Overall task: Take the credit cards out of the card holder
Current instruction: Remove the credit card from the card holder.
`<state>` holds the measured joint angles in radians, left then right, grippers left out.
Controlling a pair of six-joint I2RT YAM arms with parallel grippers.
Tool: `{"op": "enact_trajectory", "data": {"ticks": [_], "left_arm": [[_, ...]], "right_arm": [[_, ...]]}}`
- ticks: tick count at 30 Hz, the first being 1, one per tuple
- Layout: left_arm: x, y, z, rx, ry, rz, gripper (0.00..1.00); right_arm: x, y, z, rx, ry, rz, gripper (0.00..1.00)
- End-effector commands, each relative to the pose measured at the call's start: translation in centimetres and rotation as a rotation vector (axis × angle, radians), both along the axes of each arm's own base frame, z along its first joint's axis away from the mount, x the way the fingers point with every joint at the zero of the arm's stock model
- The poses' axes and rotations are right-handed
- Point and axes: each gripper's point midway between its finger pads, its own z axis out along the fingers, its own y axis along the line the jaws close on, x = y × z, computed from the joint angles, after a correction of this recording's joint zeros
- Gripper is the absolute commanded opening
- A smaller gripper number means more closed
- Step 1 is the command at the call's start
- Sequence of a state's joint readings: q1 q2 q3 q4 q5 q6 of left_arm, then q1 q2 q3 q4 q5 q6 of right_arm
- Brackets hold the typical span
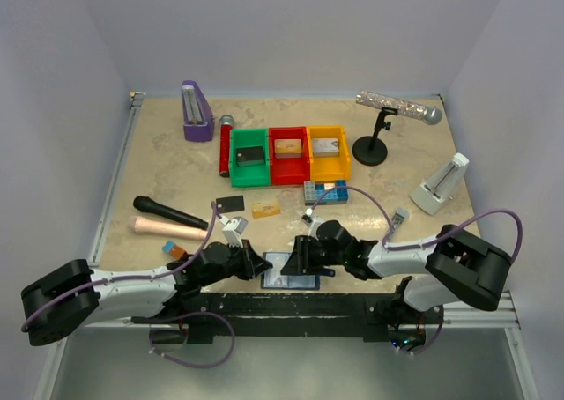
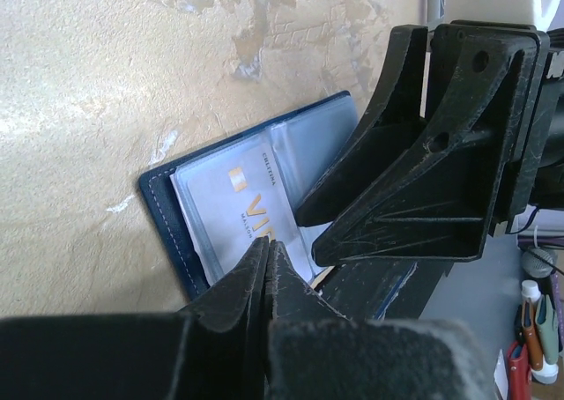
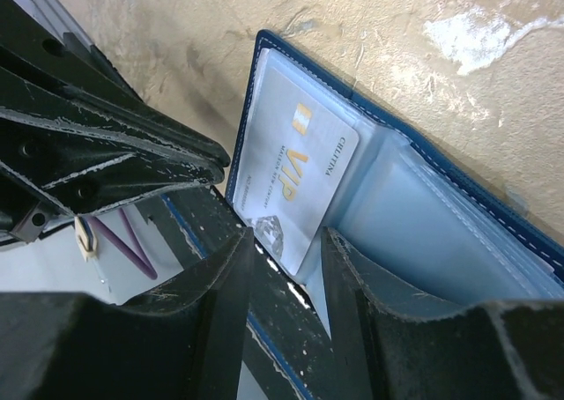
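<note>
Card holder (image 3: 476, 215) between left claw (image 2: 267, 244) and right claw (image 3: 286, 241)

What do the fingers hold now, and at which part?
Left fingers are shut at the card holder's edge, seemingly pinching it. Right fingers stand open around the silver card's end, holding nothing.

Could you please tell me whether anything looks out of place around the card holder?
The open card holder sits at the table's very edge, just short of the black rail, one silvery card left in its pocket.

Table (image 1: 159, 158) holds card holder (image 1: 289, 270), 3 bins (image 1: 288, 176), seemingly 2 loose cards (image 1: 230, 203).
</note>
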<state>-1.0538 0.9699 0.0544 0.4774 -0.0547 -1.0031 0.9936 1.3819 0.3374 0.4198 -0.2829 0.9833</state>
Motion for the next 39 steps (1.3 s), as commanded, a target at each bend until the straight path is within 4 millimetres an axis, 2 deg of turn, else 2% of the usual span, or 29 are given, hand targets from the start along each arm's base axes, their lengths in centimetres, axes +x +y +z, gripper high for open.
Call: {"op": "enact_trajectory", "data": {"ticks": [1,17,30,39], "left_arm": [[0.5,-0.6,1.1,-0.048,-0.029,0.003,0.0],[0.5,0.6,-1.2,0.013,0.031,0.058,0.0],[0.2,1.3,-2.7,0.052,0.069,0.077,0.0],[-0.1,1.4,-3.6,0.063,0.093,0.073,0.0]], "right_arm": [[0.6,0.1,-0.3,0.014,-0.008,-0.035,0.42],[0.5,-0.8,-1.1,-0.022,0.012,-0.07,0.4],[0.5,0.1,-0.1,0.088,0.025,-0.09,0.39],[0.5,0.2,-0.6,0.091,0.042,-0.099,0.41]]}}
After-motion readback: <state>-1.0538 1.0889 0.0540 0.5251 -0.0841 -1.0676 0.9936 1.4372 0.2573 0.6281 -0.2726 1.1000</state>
